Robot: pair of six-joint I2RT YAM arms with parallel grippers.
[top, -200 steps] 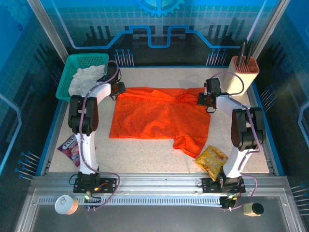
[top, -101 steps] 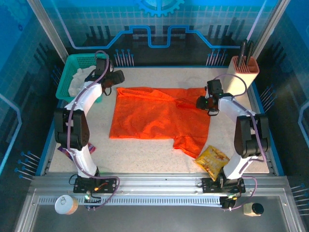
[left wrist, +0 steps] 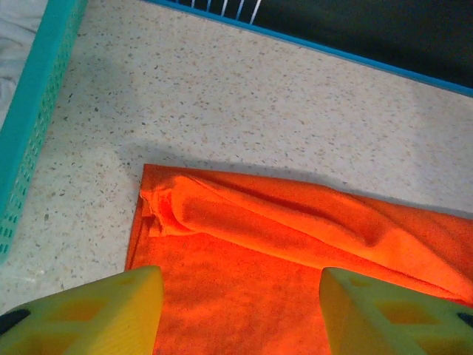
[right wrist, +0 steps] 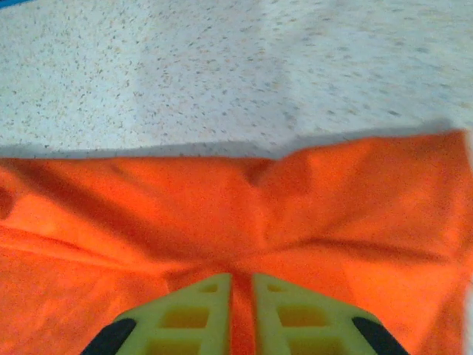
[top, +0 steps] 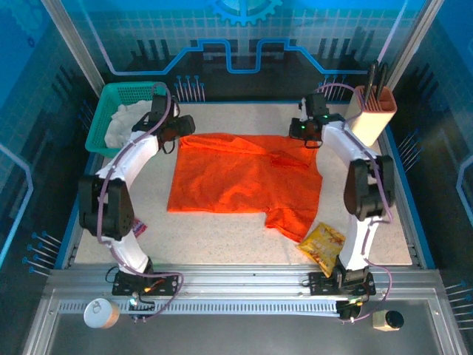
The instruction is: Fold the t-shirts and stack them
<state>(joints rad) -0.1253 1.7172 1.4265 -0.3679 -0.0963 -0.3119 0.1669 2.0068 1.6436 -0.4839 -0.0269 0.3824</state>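
Observation:
The orange t-shirt (top: pixel 244 181) lies spread out on the table, one sleeve trailing toward the front right. Its far edge is rumpled into a ridge (left wrist: pixel 295 222). My left gripper (top: pixel 185 132) hovers open over the shirt's far left corner, and fabric shows between its yellow fingers (left wrist: pixel 111 310). My right gripper (top: pixel 301 133) is at the far right corner. It is closing above the orange cloth (right wrist: pixel 242 296), and creases run toward its fingertips. The white t-shirt (top: pixel 122 122) lies bunched in the teal basket.
The teal basket (top: pixel 100 126) stands at the back left, its wall close to my left gripper (left wrist: pixel 33 126). A beige holder with dark utensils (top: pixel 373 111) stands at the back right. A yellow snack packet (top: pixel 323 244) lies front right.
The left gripper rose over the shirt's far left corner. The right gripper moved up the right side to the far right corner, then opened and began closing above the cloth.

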